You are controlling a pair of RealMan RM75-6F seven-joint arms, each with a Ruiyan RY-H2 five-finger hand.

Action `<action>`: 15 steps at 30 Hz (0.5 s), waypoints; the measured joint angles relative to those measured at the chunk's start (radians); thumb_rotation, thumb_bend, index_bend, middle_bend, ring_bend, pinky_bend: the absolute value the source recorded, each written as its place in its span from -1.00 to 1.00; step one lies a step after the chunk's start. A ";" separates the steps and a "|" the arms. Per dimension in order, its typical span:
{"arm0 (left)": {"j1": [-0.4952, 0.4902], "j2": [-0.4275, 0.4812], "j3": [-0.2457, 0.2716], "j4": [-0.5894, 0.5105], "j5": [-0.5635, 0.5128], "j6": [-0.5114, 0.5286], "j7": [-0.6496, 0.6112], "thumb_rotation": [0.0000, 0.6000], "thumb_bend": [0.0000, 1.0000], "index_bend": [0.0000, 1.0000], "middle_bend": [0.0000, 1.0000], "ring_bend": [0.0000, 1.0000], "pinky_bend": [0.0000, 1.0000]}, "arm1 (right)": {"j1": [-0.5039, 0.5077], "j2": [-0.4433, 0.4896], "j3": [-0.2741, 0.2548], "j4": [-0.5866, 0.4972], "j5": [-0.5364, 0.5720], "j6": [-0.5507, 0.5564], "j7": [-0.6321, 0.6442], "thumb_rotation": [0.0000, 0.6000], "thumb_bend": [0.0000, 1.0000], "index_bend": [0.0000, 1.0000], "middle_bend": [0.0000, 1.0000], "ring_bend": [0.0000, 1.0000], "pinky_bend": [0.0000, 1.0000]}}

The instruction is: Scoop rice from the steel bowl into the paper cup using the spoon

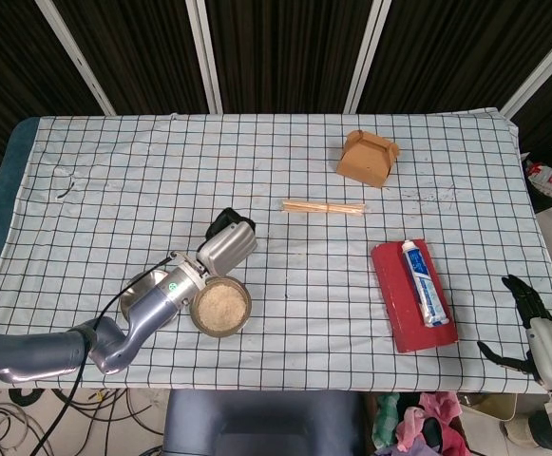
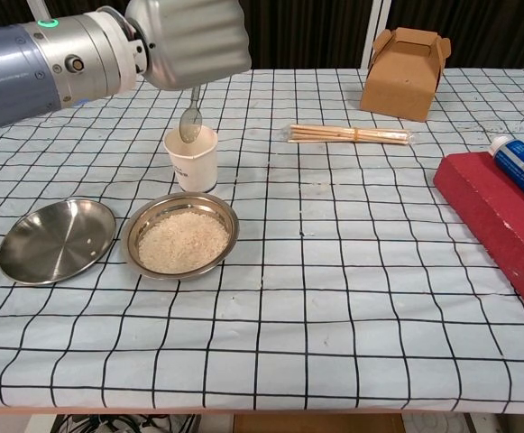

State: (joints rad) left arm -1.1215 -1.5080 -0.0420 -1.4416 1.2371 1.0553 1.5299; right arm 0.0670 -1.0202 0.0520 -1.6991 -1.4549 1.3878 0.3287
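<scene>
Over the paper cup [image 2: 192,158], left hand [image 2: 189,41] holds spoon [image 2: 189,119] bowl-down at the rim, likely dumping; steel bowl [image 2: 181,236] looks nearly full, more scoops needed.

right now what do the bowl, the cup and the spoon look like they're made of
Bowl: steel by the look, shiny, with a reflective rim. Cup: probably paper, matte white with a rolled lip. Spoon: likely see-through plastic, thin, grey and glossy, held by the left hand over the cup.
</scene>
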 measured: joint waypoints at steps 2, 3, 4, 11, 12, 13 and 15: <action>0.004 0.001 -0.005 -0.004 -0.002 0.008 -0.007 1.00 0.01 0.60 1.00 1.00 1.00 | 0.000 0.000 0.000 0.000 0.001 0.000 0.001 1.00 -0.68 -1.00 -1.00 -1.00 -0.65; 0.008 0.002 -0.010 -0.008 -0.005 0.015 -0.013 1.00 0.01 0.60 1.00 1.00 1.00 | 0.000 0.000 0.000 0.000 0.001 0.000 0.002 1.00 -0.68 -1.00 -1.00 -1.00 -0.65; 0.012 0.003 -0.014 -0.012 -0.008 0.021 -0.018 1.00 0.01 0.60 1.00 1.00 1.00 | 0.000 0.000 0.001 0.000 0.001 0.000 0.003 1.00 -0.67 -1.00 -1.00 -1.00 -0.65; 0.079 0.019 -0.059 -0.095 -0.082 0.115 -0.087 1.00 0.01 0.60 1.00 1.00 1.00 | -0.001 0.000 0.001 0.000 0.001 0.001 0.005 1.00 -0.67 -1.00 -1.00 -1.00 -0.65; 0.097 0.025 -0.069 -0.123 -0.103 0.138 -0.105 1.00 0.01 0.60 1.00 1.00 1.00 | -0.001 0.000 0.001 0.000 0.000 0.001 0.005 1.00 -0.68 -1.00 -1.00 -1.00 -0.65; 0.111 0.030 -0.078 -0.147 -0.120 0.155 -0.120 1.00 0.01 0.60 1.00 1.00 1.00 | 0.000 0.000 0.000 0.000 -0.001 -0.001 0.004 1.00 -0.68 -1.00 -1.00 -1.00 -0.65; 0.149 0.044 -0.096 -0.209 -0.165 0.198 -0.162 1.00 0.01 0.59 1.00 1.00 1.00 | 0.001 -0.001 -0.001 -0.001 -0.002 -0.002 0.002 1.00 -0.68 -1.00 -1.00 -1.00 -0.65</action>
State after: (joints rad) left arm -0.9725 -1.4636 -0.1382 -1.6505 1.0723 1.2531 1.3683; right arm 0.0678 -1.0209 0.0512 -1.6996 -1.4565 1.3855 0.3310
